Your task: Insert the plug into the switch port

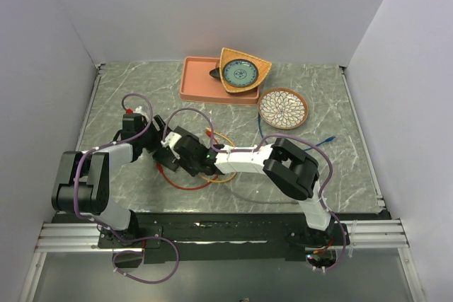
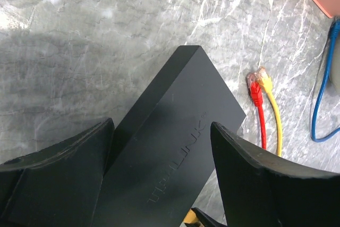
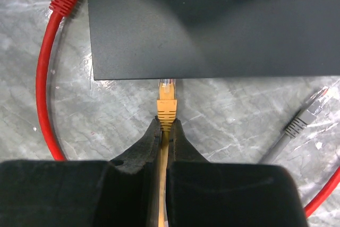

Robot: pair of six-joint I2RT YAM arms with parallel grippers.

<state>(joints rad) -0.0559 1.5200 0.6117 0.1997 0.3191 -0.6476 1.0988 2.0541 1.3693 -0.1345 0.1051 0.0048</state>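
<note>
The matte-black switch (image 2: 164,152) lies flat on the marble table. My left gripper (image 2: 162,126) straddles it, with one finger on each long side, holding it. In the right wrist view the switch (image 3: 212,30) fills the top of the frame, and its sockets are hidden under the near edge. My right gripper (image 3: 166,123) is shut on the orange cable just behind the orange plug (image 3: 166,104). The plug's clear tip is at the switch's near edge. In the top view both grippers, the left (image 1: 182,148) and the right (image 1: 210,155), meet at the table's middle left and cover the switch.
A red cable (image 3: 45,78) loops left of the switch, and a grey plug (image 3: 305,118) lies to its right. Loose red (image 2: 256,91) and yellow (image 2: 264,81) plugs and a blue cable (image 2: 319,104) lie beyond. A salmon tray (image 1: 202,79), a dish (image 1: 241,72) and a patterned plate (image 1: 283,107) stand at the back.
</note>
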